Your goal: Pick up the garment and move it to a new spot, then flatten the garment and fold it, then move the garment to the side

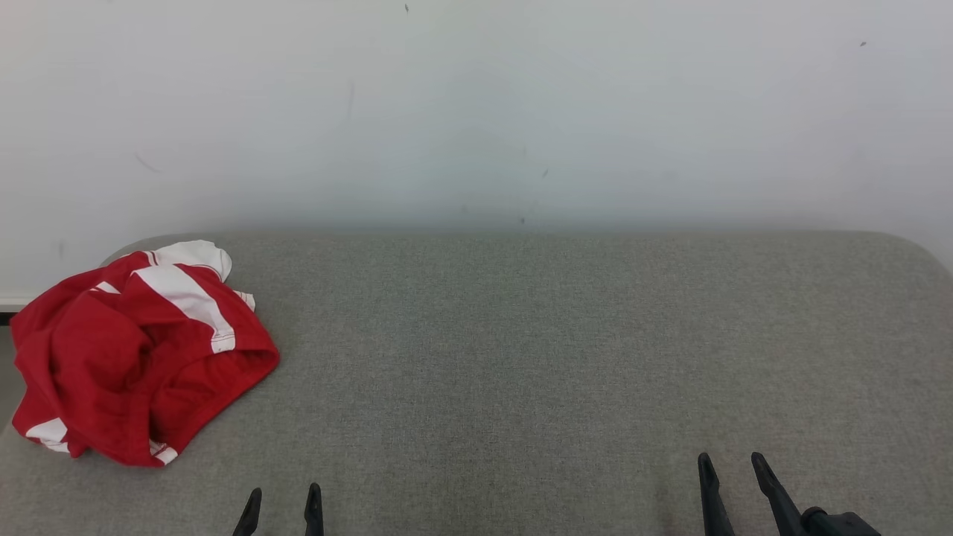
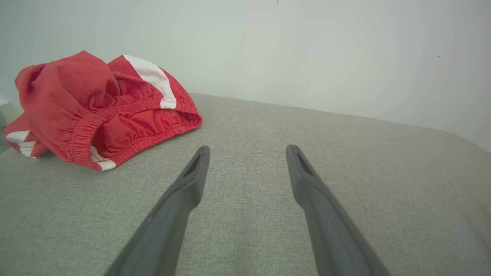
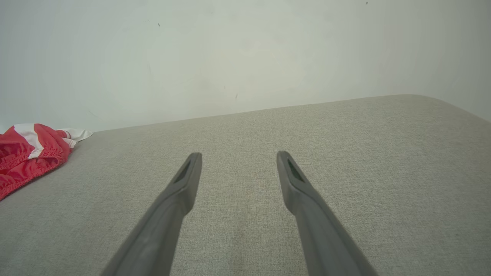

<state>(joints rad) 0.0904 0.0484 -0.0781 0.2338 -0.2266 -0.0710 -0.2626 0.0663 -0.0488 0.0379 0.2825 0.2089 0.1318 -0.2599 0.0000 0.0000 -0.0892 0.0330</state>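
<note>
the red-and-white garment (image 1: 138, 350) lies bunched at the left edge of the table (image 1: 521, 357), not yet picked up; left hand (image 1: 284, 489) and right hand (image 1: 729, 455) hang nearside, spread wide, empty, seemingly ready to reach.

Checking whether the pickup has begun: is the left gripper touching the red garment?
Apart. The left wrist view shows bare grey surface between the left gripper and the garment; its jaws stand open.

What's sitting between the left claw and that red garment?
Nothing. In the left wrist view, the grey surface between the left gripper and the garment is bare.
</note>
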